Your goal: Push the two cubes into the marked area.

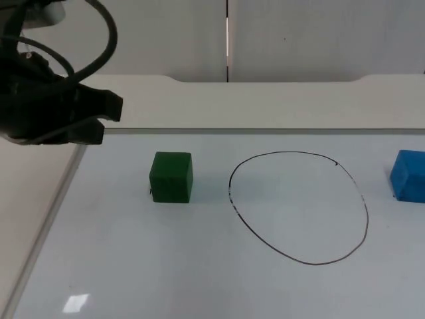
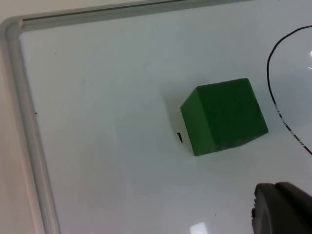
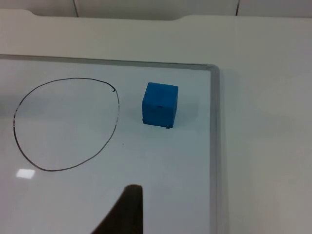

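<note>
A green cube (image 1: 172, 177) rests on the whiteboard a short way left of a hand-drawn black oval (image 1: 299, 207). A blue cube (image 1: 408, 175) lies right of the oval, near the picture's right edge. Both cubes are outside the outline. My left gripper (image 1: 106, 118) hovers at the board's far left corner, up and left of the green cube (image 2: 224, 117), apart from it. The left wrist view also catches an arc of the oval (image 2: 278, 107). My right gripper (image 3: 127, 204) is back from the blue cube (image 3: 160, 105), which lies between the oval (image 3: 66, 124) and the board's rim.
The whiteboard has a raised grey metal rim (image 1: 60, 199), seen at its corners in the wrist views (image 2: 29, 126) (image 3: 214, 146). It lies on the white table, which ends at the grey partition wall (image 1: 299, 33).
</note>
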`<state>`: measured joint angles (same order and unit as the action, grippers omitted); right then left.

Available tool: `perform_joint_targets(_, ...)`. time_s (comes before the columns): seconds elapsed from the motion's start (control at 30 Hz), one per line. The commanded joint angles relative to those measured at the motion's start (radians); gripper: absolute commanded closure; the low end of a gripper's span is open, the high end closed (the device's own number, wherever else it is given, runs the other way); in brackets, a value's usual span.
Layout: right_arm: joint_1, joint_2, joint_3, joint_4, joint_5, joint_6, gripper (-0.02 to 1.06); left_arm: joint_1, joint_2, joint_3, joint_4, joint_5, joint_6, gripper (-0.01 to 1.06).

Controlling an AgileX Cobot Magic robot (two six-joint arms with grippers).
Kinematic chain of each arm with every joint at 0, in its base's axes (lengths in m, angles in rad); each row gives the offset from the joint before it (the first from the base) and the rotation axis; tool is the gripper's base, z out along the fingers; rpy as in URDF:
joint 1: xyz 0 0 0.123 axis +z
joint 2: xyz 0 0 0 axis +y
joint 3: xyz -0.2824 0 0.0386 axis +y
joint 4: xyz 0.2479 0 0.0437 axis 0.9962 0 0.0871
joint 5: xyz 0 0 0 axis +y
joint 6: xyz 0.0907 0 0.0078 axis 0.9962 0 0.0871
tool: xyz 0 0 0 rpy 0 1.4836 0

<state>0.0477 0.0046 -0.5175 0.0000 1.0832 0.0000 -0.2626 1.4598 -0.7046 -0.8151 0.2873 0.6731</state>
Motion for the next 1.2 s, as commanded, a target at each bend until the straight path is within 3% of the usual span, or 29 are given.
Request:
perform_joint_targets(0.0, -0.004, -0.005, 0.001, 0.0, -0.004, 0.0, -0.01, -0.006, 0.04, -0.029, -0.029, -0.015, 0.002, 1.05)
perform_joint_targets(0.7, -0.004, -0.005, 0.001, 0.0, -0.004, 0.0, -0.01, -0.029, 0.109, -0.04, -0.067, -0.071, 0.002, 1.05)
perform_joint_targets(1.17, -0.003, -0.005, 0.001, 0.008, -0.004, -0.007, -0.01, -0.084, 0.14, -0.04, -0.067, -0.195, 0.002, 1.05)
